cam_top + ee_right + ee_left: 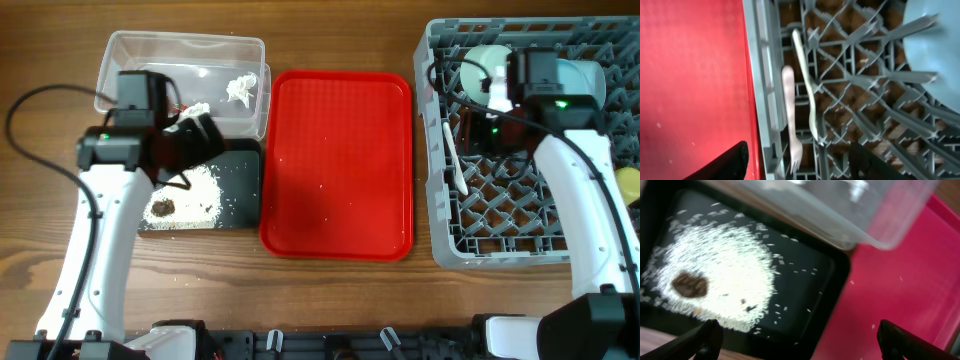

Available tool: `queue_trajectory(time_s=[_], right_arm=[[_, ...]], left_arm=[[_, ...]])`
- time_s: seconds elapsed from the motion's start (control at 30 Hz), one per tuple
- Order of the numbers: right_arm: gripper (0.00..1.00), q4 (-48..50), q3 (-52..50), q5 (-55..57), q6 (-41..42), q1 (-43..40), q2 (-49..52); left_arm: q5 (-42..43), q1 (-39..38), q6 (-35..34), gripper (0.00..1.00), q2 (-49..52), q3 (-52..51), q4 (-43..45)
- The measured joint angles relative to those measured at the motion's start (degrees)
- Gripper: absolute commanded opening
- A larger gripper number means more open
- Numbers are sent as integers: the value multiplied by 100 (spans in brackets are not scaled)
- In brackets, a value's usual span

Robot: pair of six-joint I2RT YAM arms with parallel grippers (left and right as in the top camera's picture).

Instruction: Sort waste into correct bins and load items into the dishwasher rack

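A: Starting overhead, where does everything lie?

B: The clear tub [185, 45] holds crumpled tissue [240, 88]. The black tray [240, 180], touching it on the near side, holds the rice [195, 190] with a brown scrap [161, 207]. The red tray [340, 160], between those bins and the dishwasher rack [520, 240], is bare but for a few grains. In the rack I see a pale green bowl [482, 62], a light blue dish [588, 75] partly behind my right arm [580, 160], and white cutlery [455, 160] along the left wall. A yellow cup [630, 182] shows at the right edge; inside the rack or beside it, I cannot tell.

A: And the left wrist?

B: My left gripper [805, 342] is spread wide with nothing held. It hangs above the black tray. The stray grains there are loose and almost weightless. I judge they cannot be pinched, only tipped or swept.

A: The right wrist?

B: My right gripper [802, 162] is likewise released and empty, over the rack's left wall. The fork [790, 115] and spoon [807, 85] lie flat, side by side, just inside that wall. Both look like light, thin, slick plastic. If either needs shifting, I would close across the middle of the handle — gently, since it may flex or skid out.
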Motion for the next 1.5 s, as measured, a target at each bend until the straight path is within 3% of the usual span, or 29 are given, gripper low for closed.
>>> queue_trajectory(time_s=[0.17, 0.33, 0.5, 0.6, 0.7, 0.87, 1.03, 1.2, 1.5], right_arm=[[69, -256, 0, -361, -109, -361, -24], [70, -704, 0, -546, -236, -544, -31], [72, -776, -55, -640, -282, -549, -442], [77, -481, -326, -688, -326, -549, -1217], [100, -72, -822, -745, -396, -549, -2328], [100, 417, -1738, -800, -452, -549, -3976], [100, 232, -2070, -802, -452, -549, -4815], [100, 229, -2070, -802, -452, -549, -4972], [100, 229, -2070, -802, -452, -549, -4900]], left_arm=[[79, -479, 492, 100, 0, 0, -168], [101, -542, 649, 97, 0, 0, -1073], [103, -542, 673, 97, -127, -149, -1209], [103, -542, 675, 97, -634, -538, -820], [101, -577, 748, 100, -1609, -1088, -323], [98, -688, 793, 100, -3451, -1860, 177], [98, -688, 793, 100, -4590, -2039, 192], [98, -688, 793, 100, -5101, -2046, 179], [98, -688, 793, 100, -5139, -2052, 168]])
